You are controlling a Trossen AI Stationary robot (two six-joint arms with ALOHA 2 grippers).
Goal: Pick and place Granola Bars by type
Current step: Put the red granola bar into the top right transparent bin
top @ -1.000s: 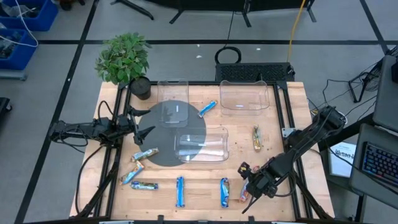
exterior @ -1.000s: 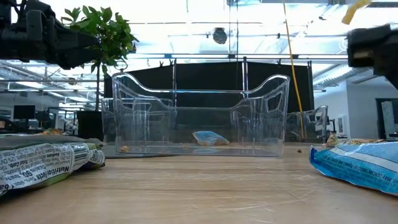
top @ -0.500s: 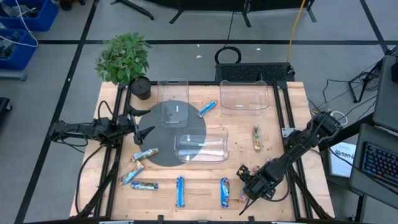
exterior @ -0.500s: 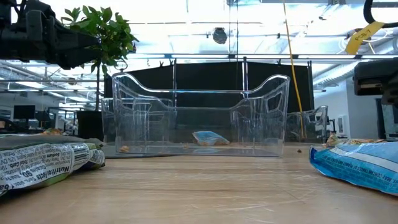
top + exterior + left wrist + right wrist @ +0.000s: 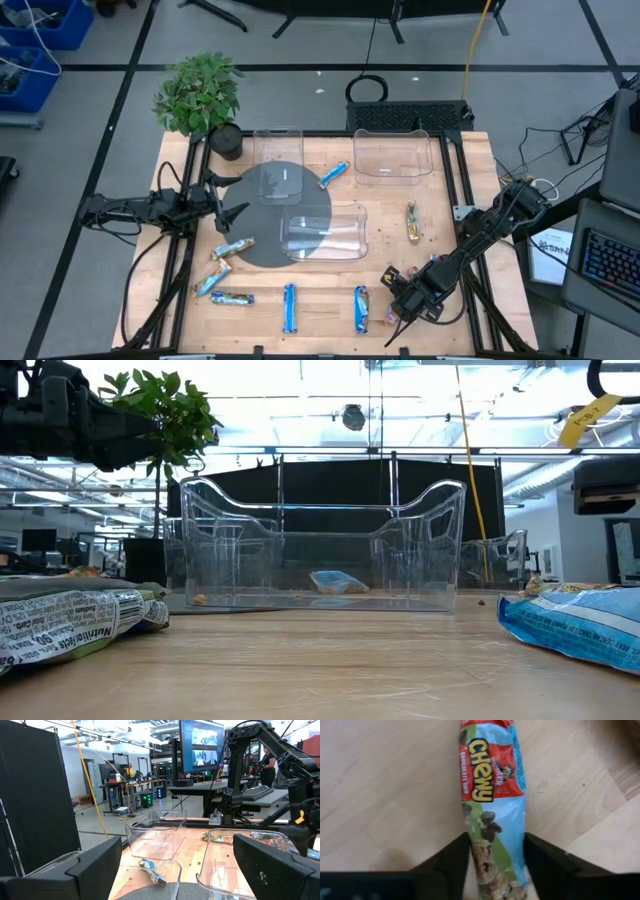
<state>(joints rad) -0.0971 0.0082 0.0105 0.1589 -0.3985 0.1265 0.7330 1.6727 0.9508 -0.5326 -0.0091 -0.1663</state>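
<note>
Right gripper (image 5: 398,298) is down at the near right corner of the pale wood table (image 5: 440,215), nose to the boards, its arm angled in from the right edge. The right wrist view gives the close-up: 2 dark fingers (image 5: 451,862) bracket a glossy, crinkled chewy bar (image 5: 492,815), a long flat wrapper in red, green and light blue with yellow lettering, lying flat on the grain. The fingers sit tight against both long edges of the wrapper, so the jaws are pinching the bar, which still rests on the wood. From above, that bar is mostly hidden under the gripper.

Left gripper (image 5: 228,213) hangs over the left side, arm stretched level from the left edge, above the rim of a dark round mat (image 5: 262,225). Its own wrist view shows the 2 fingers (image 5: 95,865) spread wide with nothing between them.

The overhead shot lays out the rest: 3 clear, rounded plastic bins (image 5: 323,232), 1 on the mat's right edge and 2 along the far side; 2 shiny blue bars (image 5: 289,307) side by side near the front edge; a blue bar (image 5: 334,174) between the far bins; a gold bar (image 5: 411,221) right of centre; a small cluster of bars (image 5: 222,272) at front left. A potted plant (image 5: 200,95) stands at the far left corner.

The low view adds wrapper texture: printed, wrinkled foil (image 5: 70,622) in the left foreground.
</note>
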